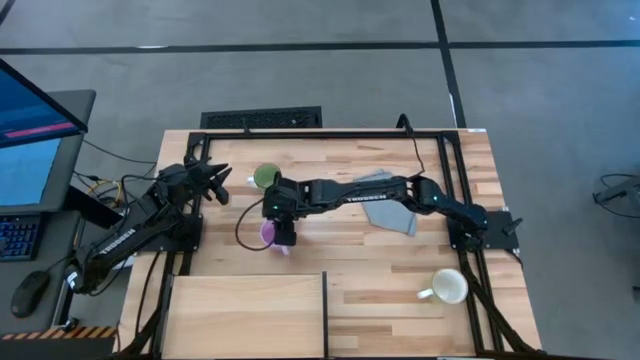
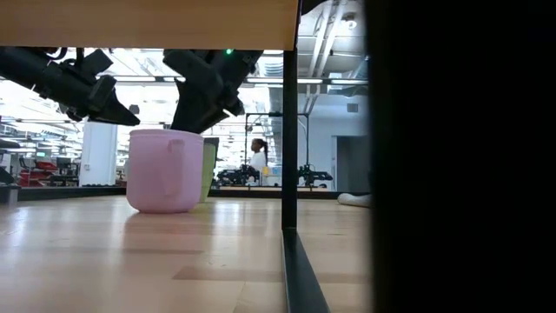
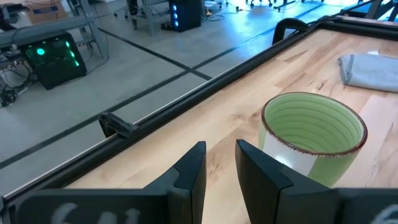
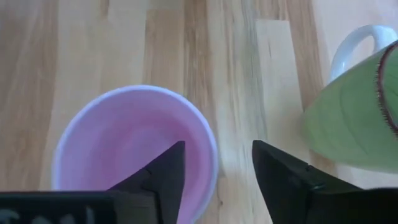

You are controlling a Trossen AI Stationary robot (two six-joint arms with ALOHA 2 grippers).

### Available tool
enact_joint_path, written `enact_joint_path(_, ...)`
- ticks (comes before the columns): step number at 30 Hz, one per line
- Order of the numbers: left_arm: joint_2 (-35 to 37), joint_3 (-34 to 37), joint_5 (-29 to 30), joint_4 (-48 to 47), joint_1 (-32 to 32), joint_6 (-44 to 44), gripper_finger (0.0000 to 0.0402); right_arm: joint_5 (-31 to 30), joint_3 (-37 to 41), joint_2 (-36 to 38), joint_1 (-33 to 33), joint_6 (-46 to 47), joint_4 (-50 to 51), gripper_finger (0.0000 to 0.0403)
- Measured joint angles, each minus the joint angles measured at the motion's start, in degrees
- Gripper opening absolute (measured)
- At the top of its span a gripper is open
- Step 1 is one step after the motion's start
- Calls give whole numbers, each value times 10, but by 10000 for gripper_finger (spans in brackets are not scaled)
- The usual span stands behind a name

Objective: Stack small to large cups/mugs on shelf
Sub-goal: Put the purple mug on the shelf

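high view shows my right gripper [image 1: 278, 236] reaching across the striped tabletop [image 1: 380, 260] to the purple mug [image 1: 270, 236], which stands upright on the planks near the table's middle-left. right wrist view puts one of my fingers [image 4: 163, 171] inside the mug's mouth and the other outside, straddling the rim with a clear gap on both sides, so my jaws stand parted and grip nothing. low view shows the purple mug [image 2: 164, 170] resting flat on the table with my right gripper [image 2: 201, 97] just above its rim.

the green mug [image 1: 265, 177] stands just behind the purple one, toward the far edge, and its wall and pale handle show beside the purple mug in the right wrist view. my left gripper [image 1: 222, 186] hovers just to the left of the green mug; the left wrist view shows its fingers [image 3: 189, 174] narrowly parted, with nothing between them, and the green mug [image 3: 313, 134] close beside them but untouched.

the white mug [image 1: 446, 287] sits on the planks at the near right, well apart from the others. the shelf [image 1: 245, 315], a pale board at the near left, carries no mug. a grey cloth [image 1: 390, 205] lies under my right arm.
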State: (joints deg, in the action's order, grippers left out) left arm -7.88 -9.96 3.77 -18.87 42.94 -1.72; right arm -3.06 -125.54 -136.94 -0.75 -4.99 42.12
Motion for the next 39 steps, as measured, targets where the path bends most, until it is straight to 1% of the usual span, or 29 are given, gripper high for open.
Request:
enact_joint_path(3, 0, 0, 0, 2, 0, 0, 78, 0, -16, 1, 0, 0, 12, 217)
enact_joint_path(10, 0, 0, 0, 4, 0, 0, 78, -3, -74, 1, 1, 4, 83, 219)
enact_joint_path(13, 0, 0, -1, 4, 0, 0, 78, -36, -95, 3, 3, 4, 109, 219)
enact_joint_path(18, 0, 0, -1, 8, 0, 0, 78, -108, -90, 57, 15, 2, 126, 217)
enact_joint_path(30, 0, 0, -5, 9, 0, 5, 78, -121, -91, 224, 35, -5, 173, 216)
enact_joint_path(36, 0, 0, -9, 8, 0, 15, 78, -122, -90, 271, 34, -14, 205, 216)
enact_joint_path(39, 0, 0, -18, 8, 0, 15, 78, -139, -90, 285, 30, -15, 219, 216)
